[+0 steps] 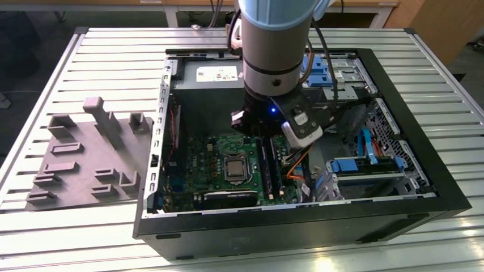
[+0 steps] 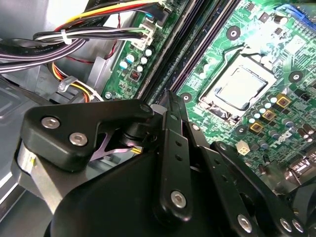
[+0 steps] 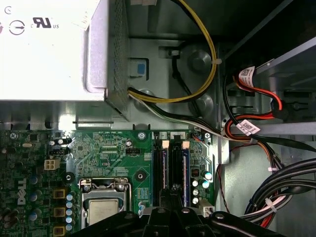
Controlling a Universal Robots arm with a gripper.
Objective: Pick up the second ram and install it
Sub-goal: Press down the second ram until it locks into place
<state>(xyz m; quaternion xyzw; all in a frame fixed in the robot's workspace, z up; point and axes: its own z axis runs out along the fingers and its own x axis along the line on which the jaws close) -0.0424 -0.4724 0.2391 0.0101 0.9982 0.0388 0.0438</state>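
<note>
We took the second ram (image 3: 173,191) to be the thin dark edge at the tip of the gripper (image 2: 170,98), standing on its long edge in one of the long black slots (image 3: 163,168) of the green board (image 3: 113,148). We saw it edge-on, so little more than a narrow dark strip was visible, and its chips could not be made out. We could not tell whether it was already bottomed in a slot or only resting in one.

The fingers (image 2: 174,138) were drawn together with hardly any gap, with nothing between them. The stick itself was standing in a slot.

In our judgement, doing this step well meant keeping the stick parallel to its slot and square to the green board. It should be pressed straight down with even force at both ends, so that neither end rode up. The slot's end clips (image 3: 165,144) needed room to close.

The processor socket (image 3: 103,202) lay just beside the slots on the green board. The yellow and black cables (image 3: 207,59) ran past the board's edge, near enough to be worth avoiding.

The green board sat in the open computer case (image 1: 302,221). The case lay on the slatted table (image 1: 113,51), and a grey plastic block (image 1: 83,153) stood well apart from the green board.
</note>
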